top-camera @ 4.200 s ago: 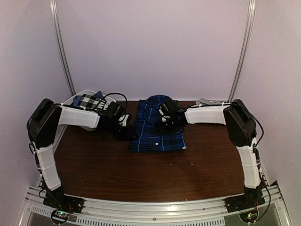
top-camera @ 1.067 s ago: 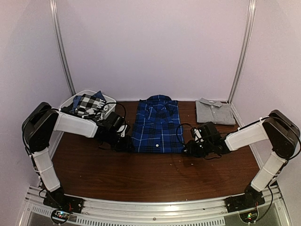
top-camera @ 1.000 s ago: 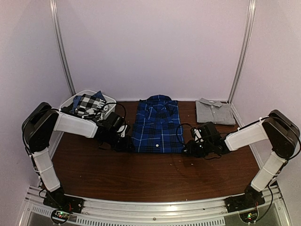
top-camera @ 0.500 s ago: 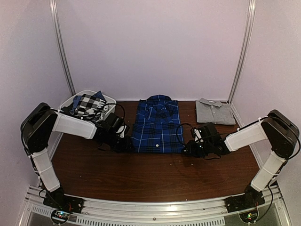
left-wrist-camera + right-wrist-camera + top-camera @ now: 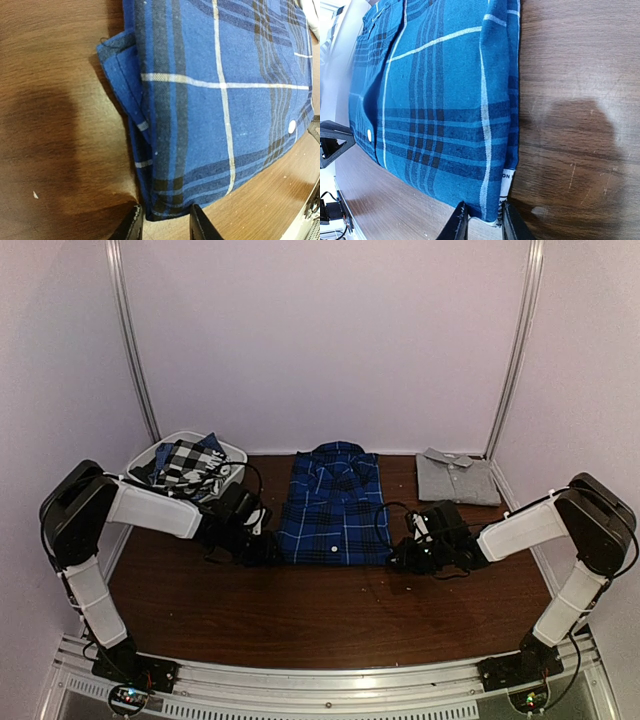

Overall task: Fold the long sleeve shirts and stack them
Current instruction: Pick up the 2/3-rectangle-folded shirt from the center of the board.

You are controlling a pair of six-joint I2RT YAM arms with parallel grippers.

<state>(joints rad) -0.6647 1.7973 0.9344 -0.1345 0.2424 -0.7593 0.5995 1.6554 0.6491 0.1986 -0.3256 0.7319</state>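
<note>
Two holds under way: left gripper and right gripper were each closing on a near corner of the folded blue plaid shirt, which lay mid-table. Risk: shallow corner grips could slip on lifting, spilling the fold.

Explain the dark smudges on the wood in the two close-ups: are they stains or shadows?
Shadows, most likely. In the left wrist view, a soft-edged dark patch lies on the table beside the blue plaid shirt. The right wrist view shows a similar patch beside it. The top external view is dim and slightly grainy.
</note>
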